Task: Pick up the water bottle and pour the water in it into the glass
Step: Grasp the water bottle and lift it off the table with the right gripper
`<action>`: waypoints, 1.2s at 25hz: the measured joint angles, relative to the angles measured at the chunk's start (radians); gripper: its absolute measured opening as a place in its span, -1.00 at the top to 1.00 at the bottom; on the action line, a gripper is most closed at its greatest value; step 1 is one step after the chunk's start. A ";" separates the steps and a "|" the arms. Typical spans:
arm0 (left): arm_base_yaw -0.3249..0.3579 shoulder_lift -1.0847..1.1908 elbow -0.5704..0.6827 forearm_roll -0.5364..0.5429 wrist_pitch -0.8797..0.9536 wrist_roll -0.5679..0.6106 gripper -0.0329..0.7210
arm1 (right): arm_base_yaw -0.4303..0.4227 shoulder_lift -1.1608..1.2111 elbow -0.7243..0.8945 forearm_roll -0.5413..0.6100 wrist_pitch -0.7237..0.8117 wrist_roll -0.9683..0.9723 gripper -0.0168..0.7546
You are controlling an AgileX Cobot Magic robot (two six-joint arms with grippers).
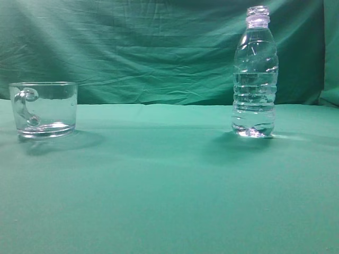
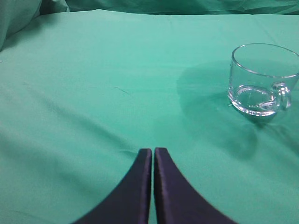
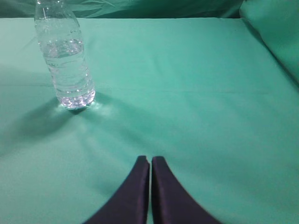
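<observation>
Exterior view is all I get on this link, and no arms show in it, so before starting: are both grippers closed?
Observer: Yes. The left gripper is shut, nothing between its fingers.
Operator: And the right?
Observer: The right gripper is shut too, with the water bottle upright ahead to its left, untouched.
Operator: Where's the glass for the left arm?
Observer: The glass sits ahead to the right of the left gripper, handle turned toward the exterior camera's left, apparently empty.

matt green cloth [image 1: 169,185], glossy glass [image 1: 45,108]
</observation>
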 joint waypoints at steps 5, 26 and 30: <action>0.000 0.000 0.000 0.000 0.000 0.000 0.91 | 0.000 0.000 0.000 0.000 0.000 0.000 0.96; 0.000 0.000 0.000 0.000 0.000 0.000 0.91 | 0.000 0.000 0.002 0.011 -0.095 0.033 0.96; 0.000 0.000 0.000 0.000 0.000 0.000 0.91 | 0.000 0.000 0.002 0.021 -0.346 0.066 0.96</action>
